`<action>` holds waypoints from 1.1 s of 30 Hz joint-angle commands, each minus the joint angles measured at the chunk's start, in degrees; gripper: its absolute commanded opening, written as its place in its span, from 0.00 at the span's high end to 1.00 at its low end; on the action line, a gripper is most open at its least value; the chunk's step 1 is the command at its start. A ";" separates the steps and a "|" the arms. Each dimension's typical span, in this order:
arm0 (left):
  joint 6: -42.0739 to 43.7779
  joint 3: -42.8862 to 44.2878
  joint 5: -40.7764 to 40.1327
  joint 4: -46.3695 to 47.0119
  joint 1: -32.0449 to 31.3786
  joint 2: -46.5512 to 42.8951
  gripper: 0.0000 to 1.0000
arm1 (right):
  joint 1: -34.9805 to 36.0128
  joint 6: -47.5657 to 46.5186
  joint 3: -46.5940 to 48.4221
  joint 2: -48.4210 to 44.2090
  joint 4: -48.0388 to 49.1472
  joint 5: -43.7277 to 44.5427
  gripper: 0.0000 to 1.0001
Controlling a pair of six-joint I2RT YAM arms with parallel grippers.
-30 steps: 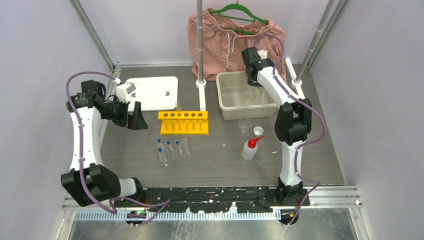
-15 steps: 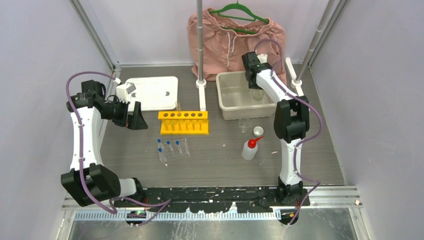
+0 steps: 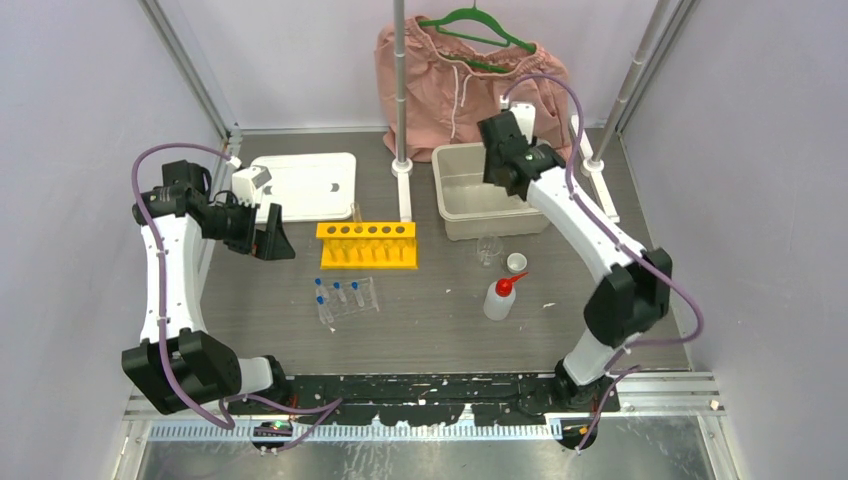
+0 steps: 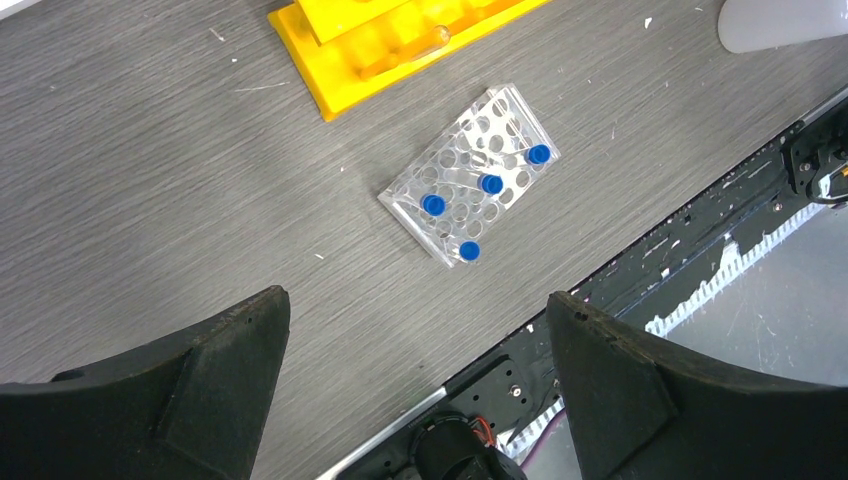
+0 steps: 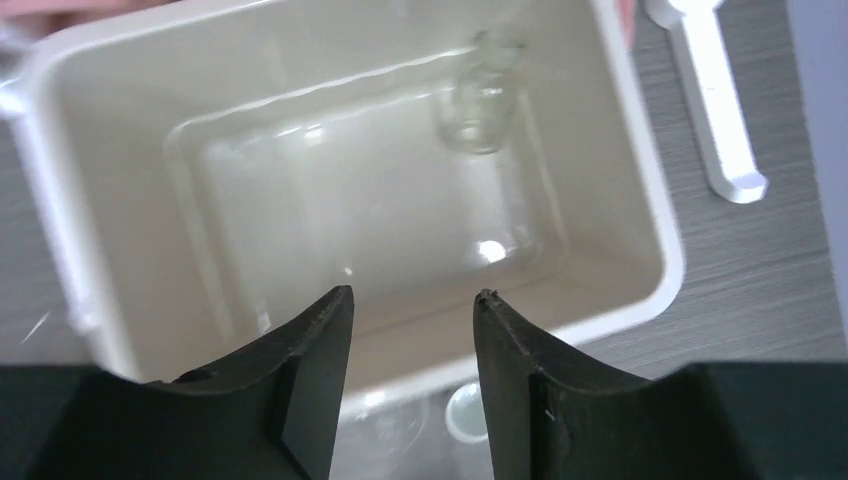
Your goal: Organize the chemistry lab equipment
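Note:
My right gripper [image 3: 507, 168] [image 5: 415, 293] hangs open over the cream plastic tray [image 3: 446, 200] [image 5: 640, 170], nothing between its fingers. One small clear beaker [image 5: 482, 100] lies inside the tray near its far right corner. Another clear beaker [image 3: 488, 250] and a small white-rimmed one [image 3: 516, 263] stand on the table in front of the tray. Close by is the white squeeze bottle with red nozzle [image 3: 500, 297]. The yellow holed rack [image 3: 367, 244] [image 4: 400, 45] sits mid-table. Several blue-capped tubes rest in a small clear holder [image 3: 346, 297] [image 4: 470, 190]. My left gripper [image 3: 268, 238] [image 4: 420, 300] is wide open at the left, above bare table.
A flat white lid [image 3: 305, 185] lies at the back left. A metal stand pole [image 3: 401, 100] rises behind the rack. Pink shorts on a green hanger [image 3: 450, 80] hang at the back. A white bar [image 3: 600, 180] lies right of the tray.
My right gripper's jaws have opened and the gripper has risen, while that arm's elbow swung out to the right. The left arm has not moved.

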 commanded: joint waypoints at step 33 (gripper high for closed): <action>1.02 -1.00 0.25 -0.16 0.41 -3.03 0.00 | 10.00 5.26 -25.43 -2.30 8.49 -15.00 0.50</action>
